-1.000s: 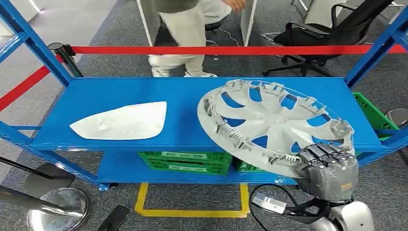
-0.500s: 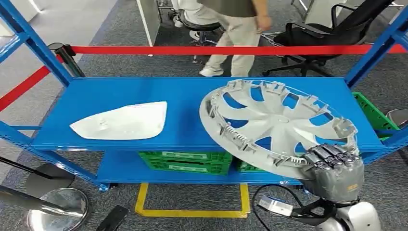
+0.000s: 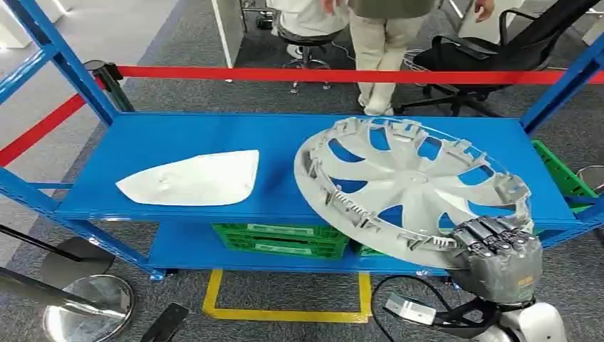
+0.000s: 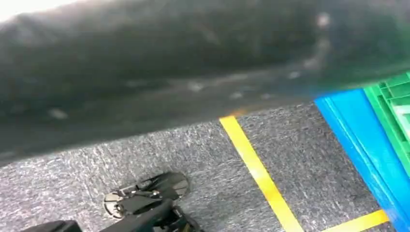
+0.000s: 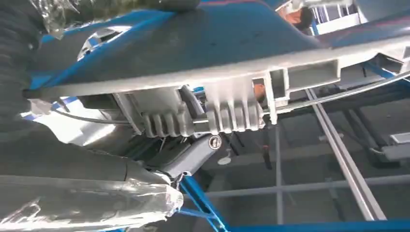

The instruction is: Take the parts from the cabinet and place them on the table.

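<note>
- Grey and round, the wheel cover (image 3: 409, 184) sits tilted over the right side of the blue shelf (image 3: 178, 139), its near edge sticking out past the front.
- My right hand (image 3: 502, 260) holds that near edge, at the corner closest to me.
- My fingers (image 3: 491, 231) curl over the rim, pressed close side by side.
- White and flat, another part (image 3: 191, 180) lies on the shelf's left side, well apart from my hand.
- My left hand: I cannot tell.

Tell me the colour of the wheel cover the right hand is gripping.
Light grey wheel cover, clearest in the head view; right hand grips its near rim.
</note>
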You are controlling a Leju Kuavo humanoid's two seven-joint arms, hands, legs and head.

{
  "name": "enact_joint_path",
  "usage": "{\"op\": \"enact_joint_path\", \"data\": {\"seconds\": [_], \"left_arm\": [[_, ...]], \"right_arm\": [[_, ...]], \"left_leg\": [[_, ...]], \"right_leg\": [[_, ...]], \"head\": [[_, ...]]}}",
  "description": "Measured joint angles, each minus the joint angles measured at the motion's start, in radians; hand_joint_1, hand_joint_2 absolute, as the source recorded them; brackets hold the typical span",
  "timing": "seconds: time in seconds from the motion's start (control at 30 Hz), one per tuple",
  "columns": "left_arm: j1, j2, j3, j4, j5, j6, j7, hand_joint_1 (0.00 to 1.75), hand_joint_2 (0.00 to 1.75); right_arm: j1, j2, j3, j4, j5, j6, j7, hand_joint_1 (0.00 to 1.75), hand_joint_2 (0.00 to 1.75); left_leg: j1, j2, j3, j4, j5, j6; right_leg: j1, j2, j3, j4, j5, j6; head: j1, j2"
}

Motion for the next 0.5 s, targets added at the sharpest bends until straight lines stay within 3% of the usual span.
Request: {"op": "enact_joint_path", "data": {"seconds": [0.03, 0.1, 0.13, 0.17, 0.2, 0.23, 0.33, 0.4, 0.5], "left_arm": [[0.000, -0.001, 0.000, 0.001, 0.000, 0.000, 0.000, 0.00, 0.00], [0.000, -0.002, 0.000, 0.001, 0.000, 0.000, 0.000, 0.00, 0.00], [0.000, 0.001, 0.000, 0.001, 0.001, 0.000, 0.000, 0.00, 0.00], [-0.002, 0.005, 0.000, 0.002, 0.001, 0.000, 0.002, 0.00, 0.00], [-0.001, 0.005, 0.000, 0.002, 0.001, 0.000, 0.002, 0.00, 0.00], [0.001, 0.005, 0.000, 0.003, 0.002, 0.000, 0.002, 0.00, 0.00], [-0.001, 0.007, 0.000, 0.003, 0.002, 0.000, 0.003, 0.00, 0.00], [-0.002, 0.009, -0.001, 0.003, 0.002, 0.000, 0.003, 0.00, 0.00], [0.000, 0.012, -0.001, 0.003, 0.002, 0.000, 0.002, 0.00, 0.00]], "right_arm": [[0.002, 0.000, -0.001, 0.001, 0.000, 0.000, 0.000, 1.64, 1.75], [0.003, 0.000, -0.001, 0.001, 0.000, 0.000, 0.000, 1.64, 1.75], [0.003, 0.000, -0.001, 0.002, -0.002, 0.000, 0.000, 1.64, 1.75], [0.002, 0.000, -0.001, 0.003, -0.004, 0.000, -0.002, 1.64, 1.75], [0.003, 0.000, -0.002, 0.003, -0.006, -0.002, -0.002, 1.64, 1.75], [0.005, 0.000, -0.003, 0.003, -0.008, -0.003, -0.003, 1.64, 1.75], [0.008, -0.002, -0.006, 0.003, -0.011, -0.003, -0.005, 1.64, 1.75], [0.006, -0.002, -0.007, 0.003, -0.016, -0.003, -0.006, 1.64, 1.75], [0.007, -0.002, -0.009, 0.003, -0.020, -0.003, -0.012, 1.64, 1.75]], "left_leg": [[0.003, -0.004, 0.002, 0.002, -0.003, -0.004], [0.014, -0.009, 0.007, 0.013, -0.014, -0.022], [0.012, -0.011, 0.004, 0.024, -0.022, -0.035], [0.006, -0.013, -0.009, 0.043, -0.027, -0.044], [0.003, -0.015, -0.014, 0.043, -0.023, -0.046], [0.003, -0.015, -0.016, 0.042, -0.021, -0.049], [0.008, -0.015, -0.011, 0.041, -0.031, -0.059], [0.009, -0.015, -0.012, 0.040, -0.020, -0.043], [0.008, -0.014, -0.012, 0.039, -0.011, -0.030]], "right_leg": [[-0.003, 0.000, 0.009, -0.033, 0.037, 0.003], [-0.013, -0.002, 0.082, -0.209, 0.148, 0.013], [-0.017, 0.000, 0.108, -0.264, 0.155, 0.026], [-0.014, 0.004, 0.118, -0.281, 0.141, 0.013], [-0.014, 0.004, 0.109, -0.268, 0.138, -0.002], [-0.013, 0.004, 0.103, -0.263, 0.137, -0.008], [-0.013, 0.005, 0.102, -0.260, 0.133, -0.022], [-0.012, 0.005, 0.101, -0.259, 0.133, -0.023], [-0.010, 0.005, 0.102, -0.259, 0.133, -0.026]], "head": [[0.000, 0.000], [0.000, 0.000], [0.002, 0.000], [0.015, 0.000], [0.009, 0.001], [-0.001, 0.000], [-0.005, 0.000], [-0.007, 0.000], [-0.011, 0.000]]}}
